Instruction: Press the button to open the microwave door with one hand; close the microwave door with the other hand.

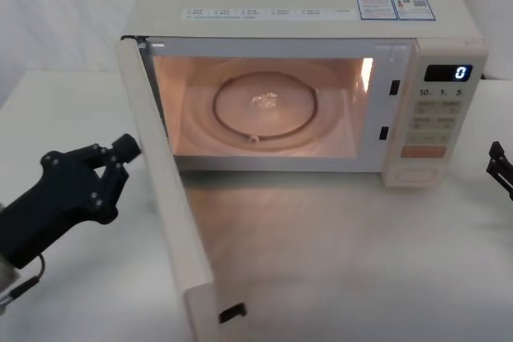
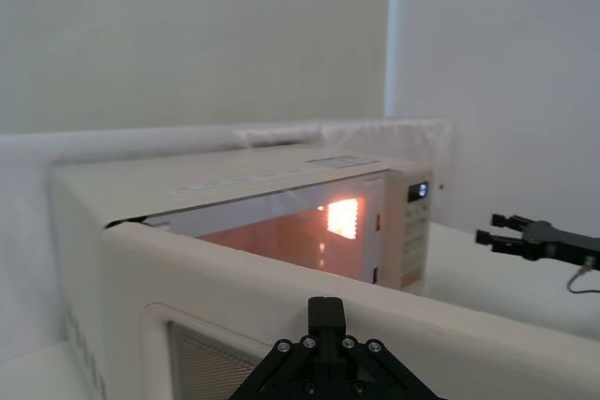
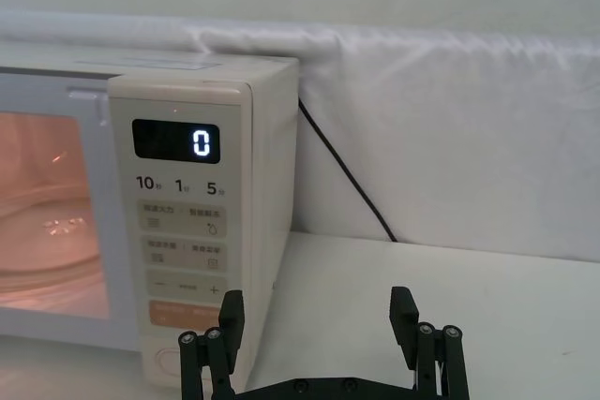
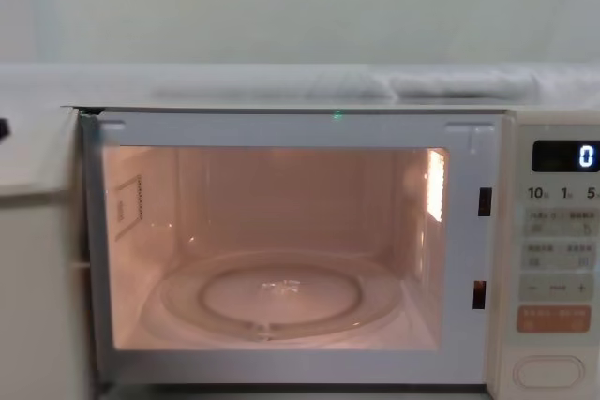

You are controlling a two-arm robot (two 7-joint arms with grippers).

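The microwave door [image 1: 170,198] stands wide open, swung out on its left hinge toward me, and the lit cavity [image 1: 264,106] with its glass turntable shows. My left gripper [image 1: 128,148] is shut and sits at the door's outer face [image 2: 281,292], near its top edge; I cannot tell whether it touches. The oval cream button [image 1: 417,174] is at the bottom of the keypad strip, also seen in the chest view [image 4: 548,371]. My right gripper [image 3: 317,311] is open and empty, a little right of and in front of the button [image 3: 165,361], off the panel.
The microwave's display [image 3: 199,142] reads 0. A black power cable [image 3: 347,175] runs down behind its right side against the white draped backdrop. White tabletop [image 1: 345,262] spreads in front of the cavity. The right gripper [image 2: 511,236] also shows far off in the left wrist view.
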